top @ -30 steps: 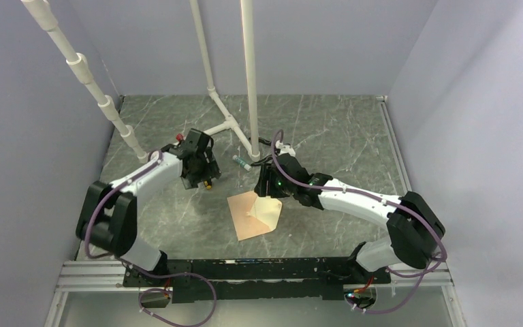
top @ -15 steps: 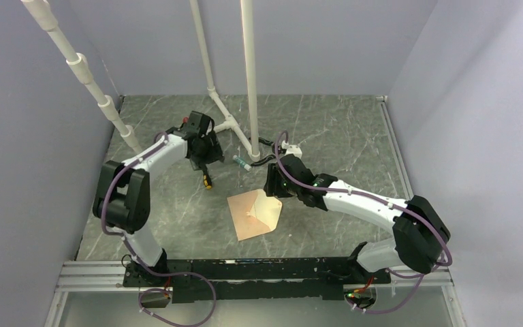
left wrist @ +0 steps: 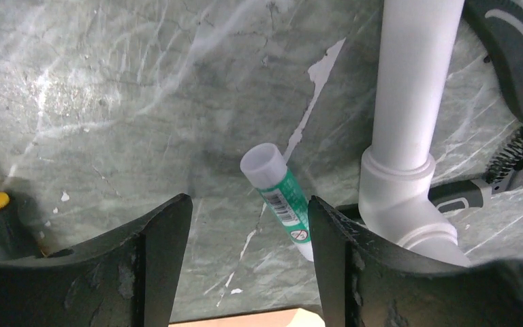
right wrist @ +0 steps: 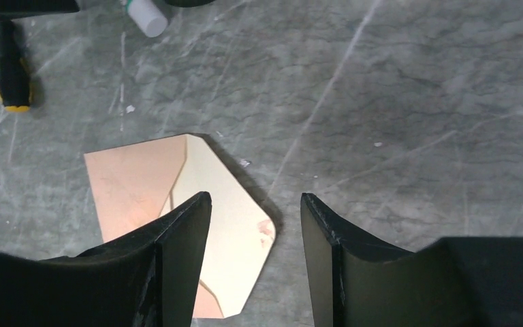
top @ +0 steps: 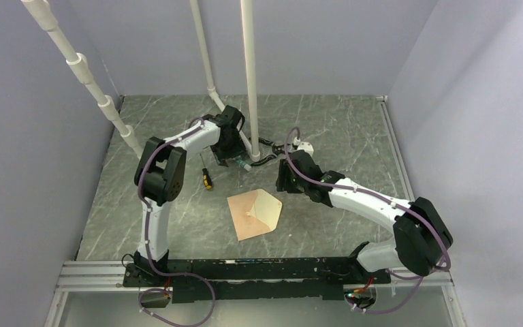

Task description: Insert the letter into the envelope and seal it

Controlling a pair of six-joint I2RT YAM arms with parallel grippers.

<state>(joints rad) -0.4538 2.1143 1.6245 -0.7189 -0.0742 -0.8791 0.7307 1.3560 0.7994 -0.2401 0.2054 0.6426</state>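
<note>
The envelope (top: 248,216) lies flat near the middle of the worktop (top: 327,129), its flap (right wrist: 235,194) folded open to the right with the paler inner side up. That suits gluing before it is closed. No separate letter shows anywhere. It is probably already inside, though the pocket's contents cannot be made out from above.

The right hand (right wrist: 253,211) hangs just beyond the flap's outer edge, fingers parted and holding nothing, clear of the paper, presumably so the flap stays free.

Farther back, the green glue stick (left wrist: 282,197) lies on the worktop close to the foot of the white pipe stand (left wrist: 408,102). The left hand (left wrist: 245,214) hovers over it, wide open and empty, with the stick lying nearer one finger, lined up for a pickup. The screwdriver (top: 206,178) lies off to its left.

A second ago the left hand was over the screwdriver. It has since swung across to the glue stick. The right hand, which then overlapped the flap, has drawn back. The envelope has not shifted.
</note>
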